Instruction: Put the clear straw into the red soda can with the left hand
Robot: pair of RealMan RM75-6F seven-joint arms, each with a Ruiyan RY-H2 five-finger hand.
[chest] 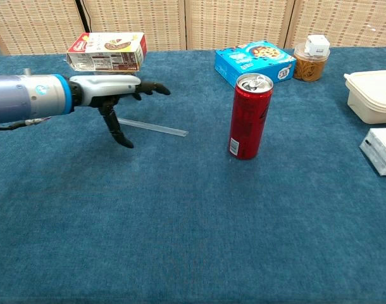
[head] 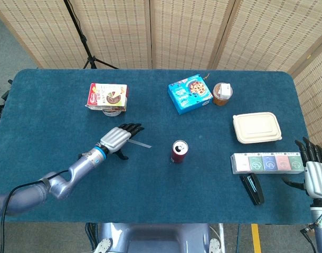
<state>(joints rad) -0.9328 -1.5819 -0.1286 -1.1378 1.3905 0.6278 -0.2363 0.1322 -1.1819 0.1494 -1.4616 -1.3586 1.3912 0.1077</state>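
Note:
The red soda can (head: 178, 152) (chest: 250, 116) stands upright near the table's middle, its top open. The clear straw (head: 141, 145) (chest: 156, 128) lies flat on the blue cloth to the can's left. My left hand (head: 116, 139) (chest: 111, 95) hovers over the straw's left end, palm down, fingers stretched forward and thumb pointing down toward the cloth; it holds nothing. My right hand (head: 314, 171) hovers open at the table's right edge, far from the can.
A snack box on a tin (head: 107, 97) (chest: 106, 52) sits behind my left hand. Behind the can lie a blue cookie box (head: 189, 94) (chest: 254, 61) and a small jar (head: 222, 93). A lidded container (head: 257, 127), a tea-bag box (head: 267, 163) and a black stapler (head: 252, 188) are on the right.

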